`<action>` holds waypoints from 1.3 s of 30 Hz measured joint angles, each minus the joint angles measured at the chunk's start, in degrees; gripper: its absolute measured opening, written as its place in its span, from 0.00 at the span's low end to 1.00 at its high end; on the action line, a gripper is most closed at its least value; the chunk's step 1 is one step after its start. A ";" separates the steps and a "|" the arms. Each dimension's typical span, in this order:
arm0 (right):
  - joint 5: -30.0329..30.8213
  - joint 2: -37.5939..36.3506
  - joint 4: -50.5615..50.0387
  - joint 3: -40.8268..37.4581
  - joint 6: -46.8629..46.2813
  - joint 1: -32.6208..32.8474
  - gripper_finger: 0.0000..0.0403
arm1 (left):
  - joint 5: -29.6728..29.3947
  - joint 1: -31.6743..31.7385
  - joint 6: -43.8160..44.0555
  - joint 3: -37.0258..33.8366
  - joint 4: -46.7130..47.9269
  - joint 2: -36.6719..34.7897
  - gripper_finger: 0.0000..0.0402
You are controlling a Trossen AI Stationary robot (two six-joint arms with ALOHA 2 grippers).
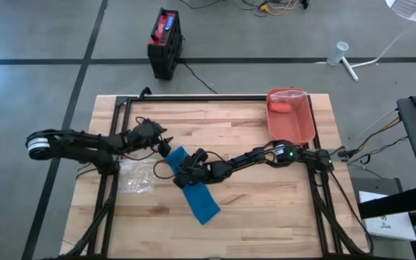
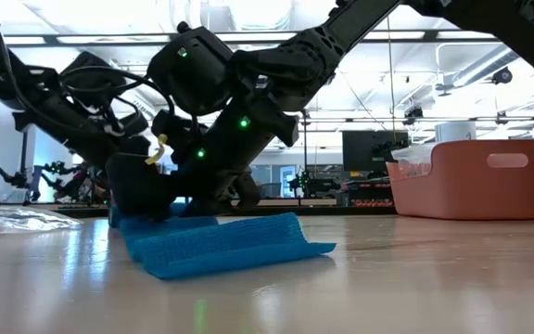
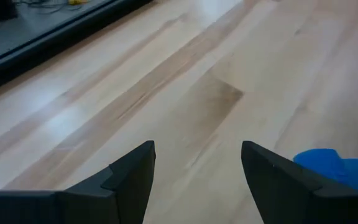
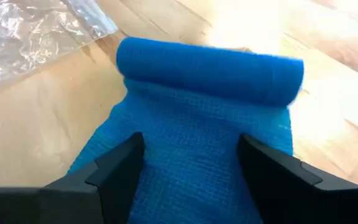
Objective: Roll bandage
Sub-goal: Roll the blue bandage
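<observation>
A blue bandage (image 1: 202, 201) lies flat as a strip on the wooden table, with its far end rolled up (image 4: 210, 65). My right gripper (image 4: 197, 168) is open over the flat strip just behind the roll, one finger toward each long edge. It reaches in from the table's right side (image 1: 186, 167). My left gripper (image 3: 197, 168) is open and has nothing between its fingers. It stands just beyond the rolled end (image 1: 163, 146), and the bandage's blue edge (image 3: 334, 167) shows beside one of its fingers. My right gripper slants down over the bandage's flat strip (image 4: 191, 130), close to the rolled end, with its open fingers (image 4: 120, 171) low above the cloth. I cannot tell whether the fingertips touch the strip. The bandage lies on the table.
A crumpled clear plastic bag (image 1: 136, 177) lies on the table to the left of the bandage. A red bin (image 1: 291, 115) stands at the far right. Bare wood lies along the near side of the table.
</observation>
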State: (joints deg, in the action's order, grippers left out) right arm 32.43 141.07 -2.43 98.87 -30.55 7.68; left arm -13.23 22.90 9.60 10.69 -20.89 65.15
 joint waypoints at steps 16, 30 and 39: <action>-0.56 -1.80 -1.38 -0.16 1.21 -0.01 0.68 | 6.20 -15.09 12.93 -0.32 22.75 -17.22 0.58; -1.91 -4.45 -6.20 -0.20 1.38 0.00 0.71 | -12.79 -30.47 13.97 -0.74 30.33 -16.27 0.58; -1.60 -4.52 -5.91 -0.16 1.14 -0.07 0.69 | -13.32 -35.64 14.11 -0.78 27.50 -13.53 0.58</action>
State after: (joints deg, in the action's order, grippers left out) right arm 30.83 136.55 -8.34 98.72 -29.41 7.62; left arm -26.55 -12.75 23.72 9.91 6.61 51.62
